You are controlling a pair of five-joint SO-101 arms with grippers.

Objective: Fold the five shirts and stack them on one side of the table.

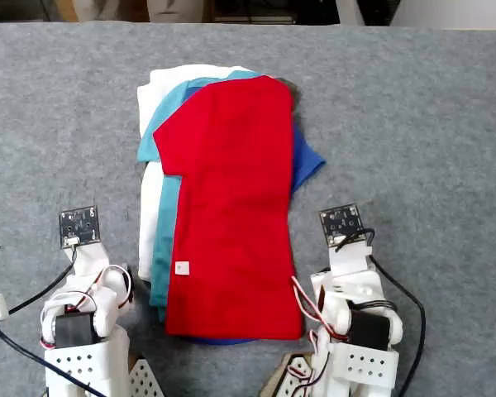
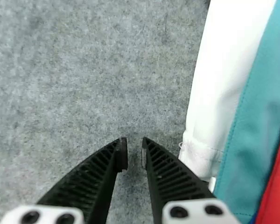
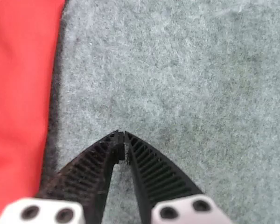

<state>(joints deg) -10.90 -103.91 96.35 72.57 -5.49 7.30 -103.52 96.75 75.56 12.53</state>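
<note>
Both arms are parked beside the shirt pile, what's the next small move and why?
Probably open the right gripper and ease it toward the near edge of the red shirt. That shirt lies folded in half lengthwise on top of the pile, and the gripper sits shut and empty above the grey mat beside it.

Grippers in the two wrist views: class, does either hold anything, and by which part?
Nothing is held. The left gripper sits slightly open over the grey table beside the white shirt; the right gripper is shut on nothing beside the red shirt.
</note>
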